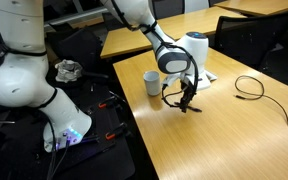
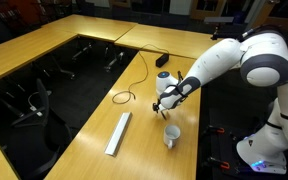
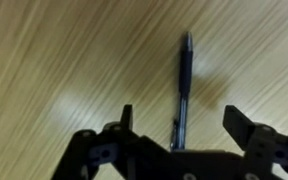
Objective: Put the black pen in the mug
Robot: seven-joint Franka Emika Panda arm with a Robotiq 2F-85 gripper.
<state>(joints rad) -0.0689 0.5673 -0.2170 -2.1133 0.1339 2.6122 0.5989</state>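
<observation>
Through my wrist feed the black pen [image 3: 183,85] showed a greyish sheen along its barrel. The bench [image 3: 64,60] was light tan, streaked with fine wood grain. The pincer [image 3: 181,117] was matte black. In an exterior view the mug [image 2: 172,136] was plain white, the flat bar [image 2: 118,133] pale grey and the arm [image 2: 264,60] glossy white. The looped cable [image 1: 240,85] was black.

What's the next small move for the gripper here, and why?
Probably close the gripper on the black pen: the wrist view shows it lying flat on the table between the open jaws, not yet gripped. The mug stands apart, so lifting comes after.
</observation>
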